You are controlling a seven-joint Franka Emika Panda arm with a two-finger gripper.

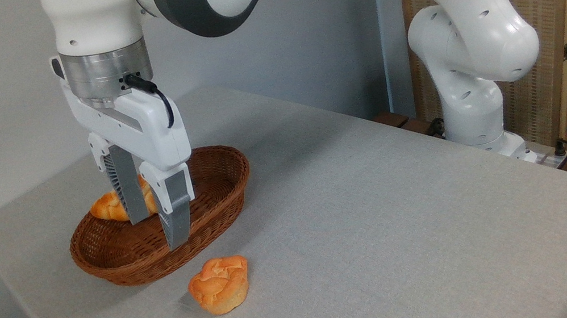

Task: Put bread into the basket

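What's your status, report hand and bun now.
Hand open, empty, over the basket. Bun on the table, just outside the basket's near rim, untouched. Another loaf lies in the basket; nothing blocks the bun.

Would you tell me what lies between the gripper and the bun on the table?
In the camera view, the near rim of the basket lies between the gripper and the bun; past the rim, only bare table.
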